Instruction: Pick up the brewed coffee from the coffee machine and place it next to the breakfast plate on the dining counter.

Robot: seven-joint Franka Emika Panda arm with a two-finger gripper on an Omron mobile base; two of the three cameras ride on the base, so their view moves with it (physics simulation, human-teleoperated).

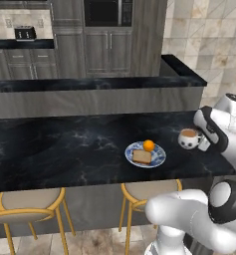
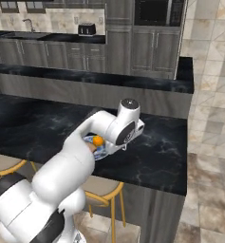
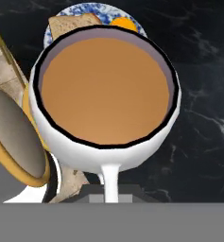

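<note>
With the end effector [image 1: 203, 141] closed on the handle of the brewed coffee [image 1: 189, 139], the mug hangs just above the table [image 1: 64, 149], and the breakfast plate [image 1: 145, 154] lies directly beyond it.

White rounded arm [image 2: 61, 180], dark joints, white tool [image 1: 209, 130]

below jaws: bare black counter [image 1: 64, 149]
beyond jaws: plate [image 1: 158, 159] with toast [image 1: 142, 157] and fruit [image 1: 148, 145] stands near, not blocking
behind jaws: counter edge, stools [image 1: 27, 205] below
between jaws: mug [image 1: 189, 139]
</note>
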